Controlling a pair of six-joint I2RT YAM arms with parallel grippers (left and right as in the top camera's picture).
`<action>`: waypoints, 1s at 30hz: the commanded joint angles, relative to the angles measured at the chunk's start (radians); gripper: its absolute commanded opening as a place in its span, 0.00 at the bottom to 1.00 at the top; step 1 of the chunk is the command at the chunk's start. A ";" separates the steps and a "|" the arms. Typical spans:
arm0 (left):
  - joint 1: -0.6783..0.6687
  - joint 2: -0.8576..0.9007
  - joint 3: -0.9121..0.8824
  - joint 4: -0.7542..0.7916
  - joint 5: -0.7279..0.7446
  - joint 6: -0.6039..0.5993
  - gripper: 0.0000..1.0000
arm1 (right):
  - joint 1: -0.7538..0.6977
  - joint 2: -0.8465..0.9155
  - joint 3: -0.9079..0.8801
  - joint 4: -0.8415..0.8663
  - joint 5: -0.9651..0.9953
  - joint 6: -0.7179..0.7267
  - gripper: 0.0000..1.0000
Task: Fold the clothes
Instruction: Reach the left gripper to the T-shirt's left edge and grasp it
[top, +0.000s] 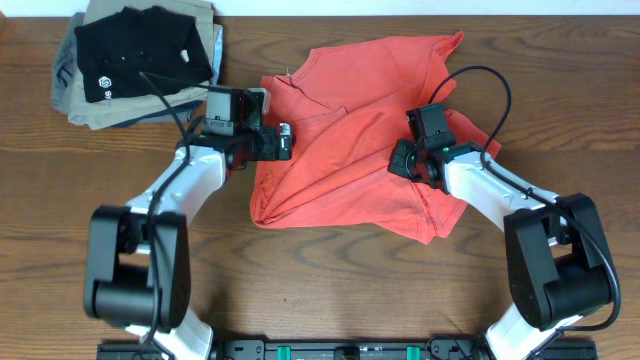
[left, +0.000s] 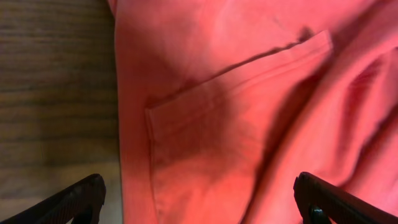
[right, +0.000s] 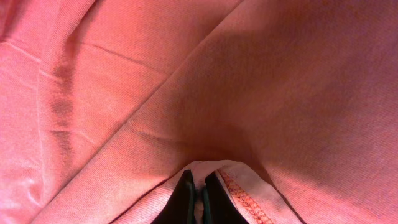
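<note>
The wooden table (top: 330, 290) carried the crumpled red shirt (top: 350, 170) at centre. The left claw (left: 199, 186) hung open over its edge. The right claw (right: 198, 186) pinched a hem thinly, which might slip free if pulled.

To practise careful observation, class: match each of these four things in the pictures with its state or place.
Column A
1 coral-red T-shirt
2 left claw
3 right claw
4 black folded shirt

Column B
a shut, pinching red cloth
b far left corner
c crumpled, mid-table
d wide open above red cloth

Pairs: 1-c; 2-d; 3-a; 4-b
</note>
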 joint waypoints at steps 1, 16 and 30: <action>0.000 0.031 0.016 0.035 -0.010 0.018 0.98 | -0.010 0.013 -0.002 0.004 0.029 0.010 0.04; -0.043 0.074 0.016 0.051 -0.008 0.018 0.81 | -0.010 0.013 -0.002 0.010 0.029 0.010 0.04; -0.045 0.134 0.015 0.074 -0.042 0.018 0.81 | -0.010 0.013 -0.002 0.007 0.029 0.009 0.04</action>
